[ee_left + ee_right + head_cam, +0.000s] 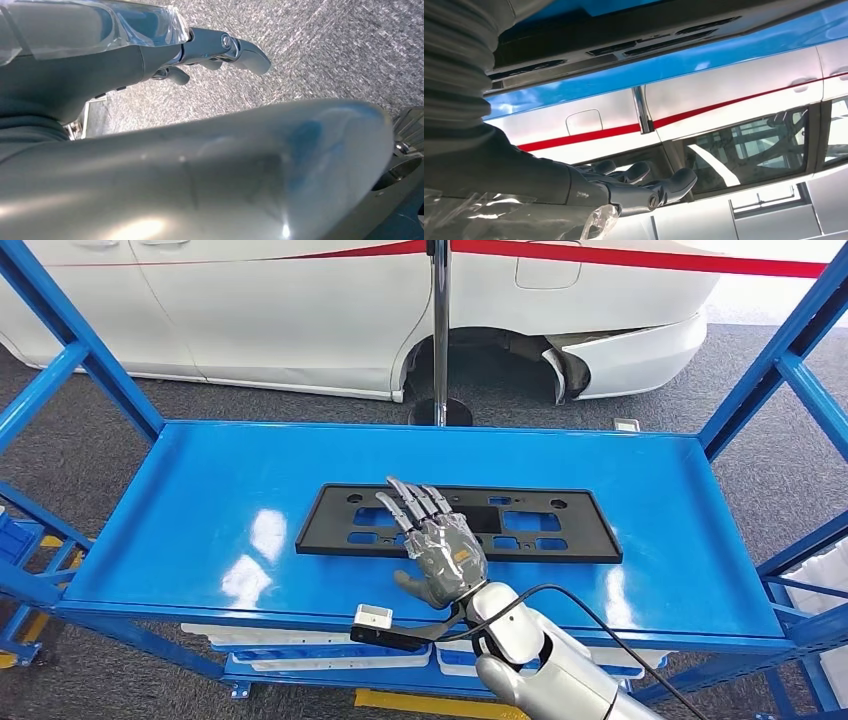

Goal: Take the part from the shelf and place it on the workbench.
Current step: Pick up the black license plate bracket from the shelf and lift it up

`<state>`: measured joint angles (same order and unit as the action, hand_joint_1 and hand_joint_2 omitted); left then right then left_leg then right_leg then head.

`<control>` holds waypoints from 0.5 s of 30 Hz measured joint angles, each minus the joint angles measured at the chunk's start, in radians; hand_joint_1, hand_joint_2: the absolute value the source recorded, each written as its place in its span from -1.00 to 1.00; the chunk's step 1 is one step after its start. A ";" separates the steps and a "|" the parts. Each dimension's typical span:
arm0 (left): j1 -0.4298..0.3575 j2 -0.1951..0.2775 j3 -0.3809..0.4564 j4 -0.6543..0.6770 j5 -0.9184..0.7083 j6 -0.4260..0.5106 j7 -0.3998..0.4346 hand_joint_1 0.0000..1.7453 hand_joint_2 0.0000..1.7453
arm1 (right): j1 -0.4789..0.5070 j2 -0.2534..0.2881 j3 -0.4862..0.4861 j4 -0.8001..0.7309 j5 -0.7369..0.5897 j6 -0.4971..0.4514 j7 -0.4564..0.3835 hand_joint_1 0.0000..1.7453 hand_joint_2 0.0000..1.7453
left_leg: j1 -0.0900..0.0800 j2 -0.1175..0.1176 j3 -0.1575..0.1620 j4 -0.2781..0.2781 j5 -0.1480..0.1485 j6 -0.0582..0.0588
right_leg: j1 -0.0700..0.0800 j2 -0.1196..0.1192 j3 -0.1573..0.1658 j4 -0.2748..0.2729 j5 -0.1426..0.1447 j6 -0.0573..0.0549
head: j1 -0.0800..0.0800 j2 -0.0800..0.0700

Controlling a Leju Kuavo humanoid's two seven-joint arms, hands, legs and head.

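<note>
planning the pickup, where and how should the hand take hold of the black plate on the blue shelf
Probably the near long edge of the black plate, reached from the robot's side. It lies flat on the blue shelf, so the fingers of the right hand cannot wrap it from above; the thin rim or the cutouts offer purchase.

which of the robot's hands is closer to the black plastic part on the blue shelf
The right. The right hand reaches over the black part on the blue shelf, fingers extended above it. The left hand hangs down over grey floor, away from the part.
</note>
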<state>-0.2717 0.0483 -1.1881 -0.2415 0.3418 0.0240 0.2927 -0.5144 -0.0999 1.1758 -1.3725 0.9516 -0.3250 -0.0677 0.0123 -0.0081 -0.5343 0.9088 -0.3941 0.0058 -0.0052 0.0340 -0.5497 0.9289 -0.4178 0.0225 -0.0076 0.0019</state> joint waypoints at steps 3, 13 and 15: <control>0.000 0.000 0.001 0.000 0.000 0.000 -0.002 -1.00 -1.00 | -0.001 0.000 0.003 0.000 0.000 0.000 0.006 -1.00 1.00 | 0.000 0.000 0.000 0.000 0.000 0.000 | 0.000 0.000 0.000 0.000 0.000 0.000 | 0.000 0.000; 0.000 0.002 0.007 0.000 0.003 0.003 -0.002 -1.00 -1.00 | -0.009 -0.003 0.012 0.050 0.075 -0.024 0.090 -1.00 1.00 | 0.000 0.000 0.000 0.000 0.000 0.000 | 0.000 0.000 0.000 0.000 0.000 0.000 | 0.000 0.000; 0.000 0.003 0.011 0.000 0.005 0.005 -0.002 -1.00 -1.00 | -0.009 -0.004 0.013 0.064 0.074 -0.031 0.094 -1.00 1.00 | 0.000 0.000 0.000 0.000 0.000 0.000 | 0.000 0.000 0.000 0.000 0.000 0.000 | 0.000 0.000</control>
<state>-0.2713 0.0509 -1.1767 -0.2415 0.3471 0.0292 0.2903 -0.5236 -0.1036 1.1883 -1.3082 1.0255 -0.3555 0.0263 0.0122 -0.0081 -0.5343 0.9089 -0.3941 0.0058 -0.0052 0.0340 -0.5497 0.9288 -0.4178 0.0225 -0.0076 0.0019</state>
